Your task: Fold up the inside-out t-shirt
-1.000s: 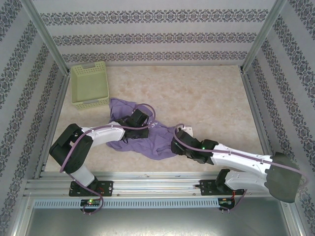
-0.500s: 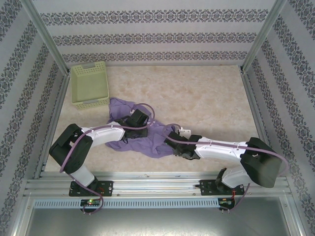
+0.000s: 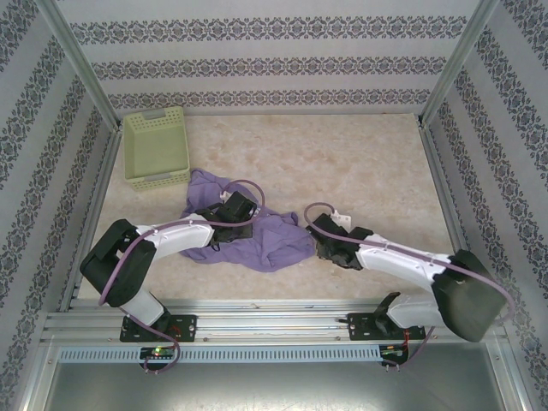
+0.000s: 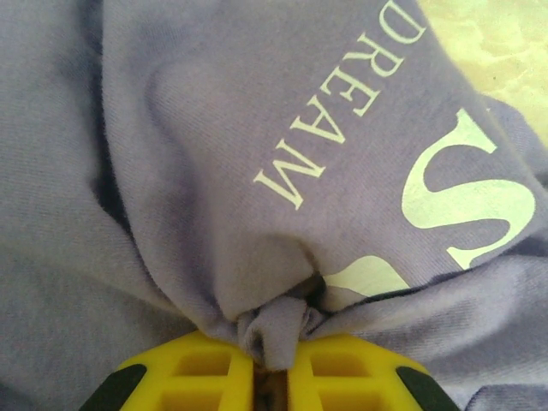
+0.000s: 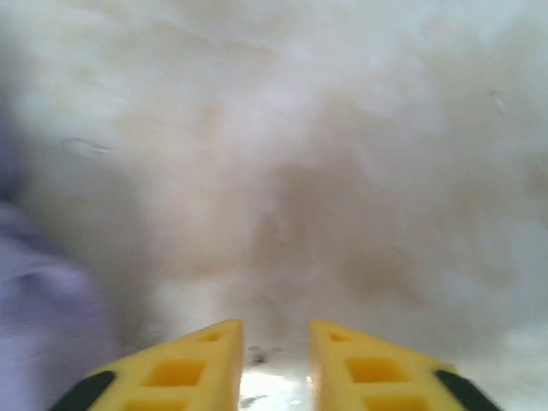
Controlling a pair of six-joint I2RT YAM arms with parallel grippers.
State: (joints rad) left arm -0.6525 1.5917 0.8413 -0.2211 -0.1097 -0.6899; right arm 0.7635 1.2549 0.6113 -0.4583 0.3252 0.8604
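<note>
One t-shirt: the inside-out t-shirt [image 3: 265, 244] is lying crumpled on the table [image 3: 368, 163] between the two arms, its far-left corner reaching just beside the pale green basket [image 3: 156, 147]; no fold is showing yet.
Left gripper: the left gripper [image 4: 272, 364] is keeping its jaws clamped on a bunched pinch of purple fabric, with the white lettering [image 4: 342, 128] facing its wrist camera.
Right gripper: the right gripper [image 5: 276, 342] is moving just off the shirt's right edge, over bare table, its jaws standing slightly apart with nothing between them.
Change: a second ago the right gripper was lying on the shirt's near-right edge; now it is moving clear of the cloth, further right. The shirt's right edge is spreading slightly further right than before. The left arm is barely shifting.
Meaning: by my reading, the right side is coming away without a hold, so the shirt is being held at one point only. Spreading it flat is probably going to need a fresh grab on the right.
Count: one t-shirt, one basket, two arms, two grippers, one of them gripping and one empty.
</note>
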